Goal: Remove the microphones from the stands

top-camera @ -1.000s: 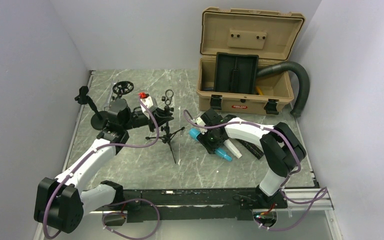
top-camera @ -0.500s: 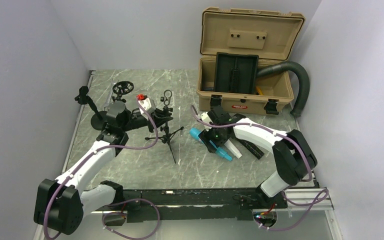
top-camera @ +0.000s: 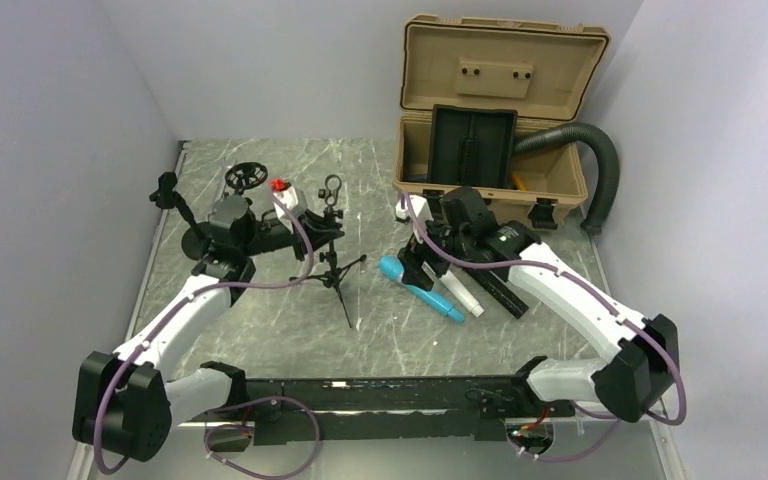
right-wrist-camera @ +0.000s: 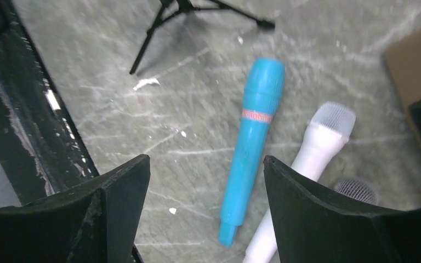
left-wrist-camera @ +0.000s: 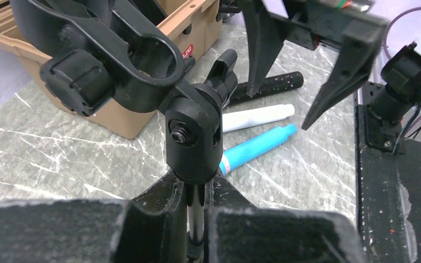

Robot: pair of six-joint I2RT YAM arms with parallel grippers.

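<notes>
The desk is grey marble with white veins. The blue microphone is bright sky-blue, the white microphone plain, the black microphone speckled. The stand is black, the case tan.

Setting: robotics lab test cell. Evidence: plain grey enclosure walls, marble-pattern tabletop, left arm and right arm bolted to black edge rail.

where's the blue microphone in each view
Top external: the blue microphone lies just right of and below centre.
Left wrist: it is right of centre, beyond the tripod stand.
Right wrist: it lies near centre, lengthwise.
Shared landmark: the white microphone beside it.
</notes>
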